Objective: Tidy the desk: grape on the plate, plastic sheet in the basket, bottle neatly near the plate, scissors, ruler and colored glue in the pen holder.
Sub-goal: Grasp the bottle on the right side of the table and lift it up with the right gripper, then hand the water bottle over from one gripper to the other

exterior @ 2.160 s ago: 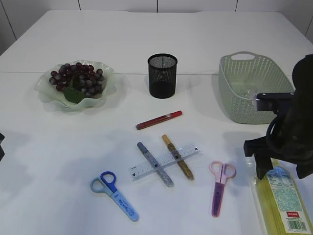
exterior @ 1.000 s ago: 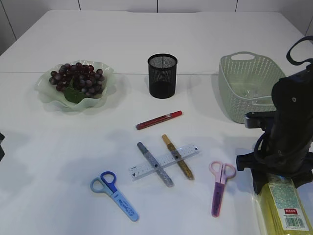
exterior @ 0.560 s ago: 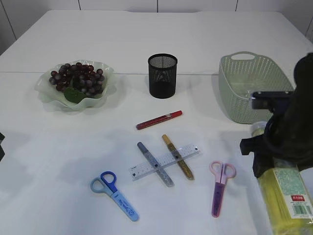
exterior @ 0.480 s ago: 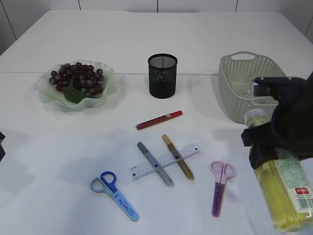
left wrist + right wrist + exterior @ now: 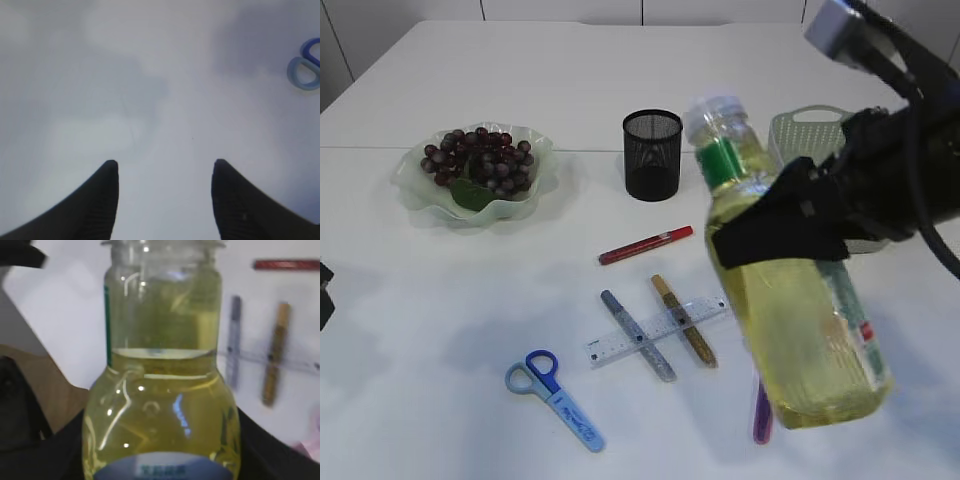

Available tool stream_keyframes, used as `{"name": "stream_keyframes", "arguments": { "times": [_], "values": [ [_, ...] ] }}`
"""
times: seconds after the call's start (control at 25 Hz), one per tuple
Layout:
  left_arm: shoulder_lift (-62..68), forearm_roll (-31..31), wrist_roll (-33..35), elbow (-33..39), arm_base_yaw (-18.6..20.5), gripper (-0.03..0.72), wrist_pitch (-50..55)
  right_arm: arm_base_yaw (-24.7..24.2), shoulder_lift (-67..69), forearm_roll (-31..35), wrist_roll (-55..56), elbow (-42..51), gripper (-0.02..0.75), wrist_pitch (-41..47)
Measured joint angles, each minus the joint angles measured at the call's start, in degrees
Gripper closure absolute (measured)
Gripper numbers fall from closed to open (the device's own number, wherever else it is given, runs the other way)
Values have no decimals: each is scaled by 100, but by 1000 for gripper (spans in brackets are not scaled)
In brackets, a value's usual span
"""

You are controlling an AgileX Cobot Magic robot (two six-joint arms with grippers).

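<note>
- While your right gripper [image 5: 790, 225] carries it, the bottle [image 5: 785, 290] hangs clear of the table at centre right, cap tilted up and to the left; the jaws stand wide, clamped round its body below the shoulder, probably so the liquid's weight sits under the grip.
- Right wrist view: yellow liquid fills the bottle [image 5: 162, 390] to just under the shoulder, so you likely need to keep it near upright on the way to the plate.
- Plate [image 5: 418, 192], far left: grape [image 5: 480, 160] already heaped on it; that item looks done, and the bare table beside it suits the bottle.
- Basket [image 5: 782, 150], far right, half hidden behind your right gripper; whether the plastic sheet lies inside cannot be told now.
- Pen holder [image 5: 652, 155], far centre, upright; I cannot see anything in it.
- Red glue [image 5: 645, 245], just near of the holder, lying flat.
- Ruler [image 5: 655, 331] with grey glue [image 5: 636, 334] and gold glue [image 5: 683, 320] crossed over it, centre near.
- Blue scissors [image 5: 555, 399], near left; pink scissors [image 5: 761, 420] mostly hidden by the bottle.
- Left gripper [image 5: 164, 172]: your fingers spread apart over bare table, holding nothing, apparently parked out of the way.
</note>
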Motion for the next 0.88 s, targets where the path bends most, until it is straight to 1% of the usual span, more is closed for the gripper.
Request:
{"name": "stream_keyframes", "arguments": {
  "times": [0.08,0.2,0.28,0.36,0.48,0.68,0.76,0.88],
  "values": [
    [0,-10,0,0,0,256,-20,0,0,1018,-962,0,276,13],
    [0,-10,0,0,0,256,-55,0,0,2276,-2376,0,276,-24],
    [0,-12,0,0,0,256,-74,0,0,2947,-3212,0,276,-63],
    [0,-22,0,0,0,256,-88,0,10,3516,-3813,0,276,-78],
    [0,-22,0,0,0,256,-230,0,124,4131,-4437,0,276,81],
    [0,-123,0,0,0,256,-858,0,559,4848,-5205,0,276,743],
    [0,-264,0,0,0,256,-1119,0,686,5010,-5401,-13,276,832],
    [0,-432,0,0,0,256,-1596,0,783,5060,-5650,-74,276,842]
  ]
}}
